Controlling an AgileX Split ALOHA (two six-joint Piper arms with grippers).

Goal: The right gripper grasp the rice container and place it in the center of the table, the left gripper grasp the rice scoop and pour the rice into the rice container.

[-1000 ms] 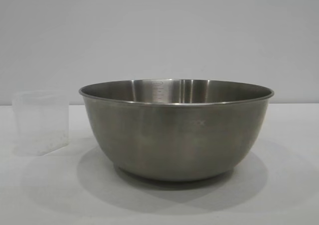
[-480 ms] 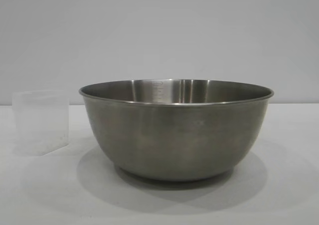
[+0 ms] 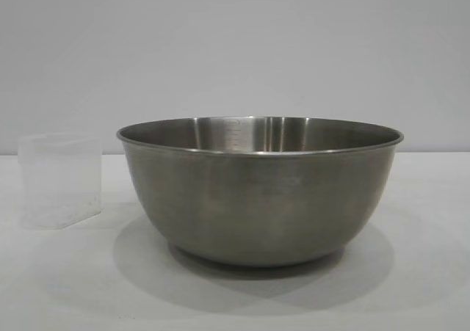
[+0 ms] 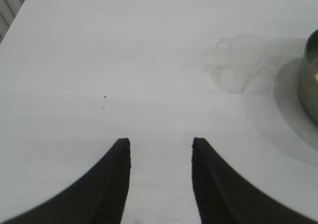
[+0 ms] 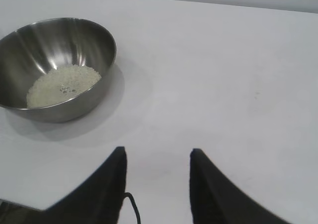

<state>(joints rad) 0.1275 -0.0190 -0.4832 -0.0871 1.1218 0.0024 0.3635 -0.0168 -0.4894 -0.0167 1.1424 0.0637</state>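
The bowl [image 3: 260, 191] sits upright on the counter [image 3: 426, 272], right in front of the outside camera and filling most of its view. Its rolled rim is level and a column of measuring marks shows on the far inner wall. Seen from the right wrist, the rice [image 5: 63, 84] lies in a flat white patch on the bowl's bottom, covering only part of it.

The scoop [image 3: 60, 180] stands upright on the counter to the left of the bowl in the outside view, near it but not touching. From there it looks clear all the way through; a few specks low on its wall are too small to make out. In the left wrist view the scoop [image 4: 237, 61] is a faint see-through shape just beside the bowl's edge.

Neither arm shows in the outside view. The left end effector [image 4: 161, 147] hangs over bare counter, well apart from the scoop, its two dark fingers parted and holding nothing. The right end effector [image 5: 157, 157] likewise hangs over bare counter, apart from the bowl, fingers parted and empty.
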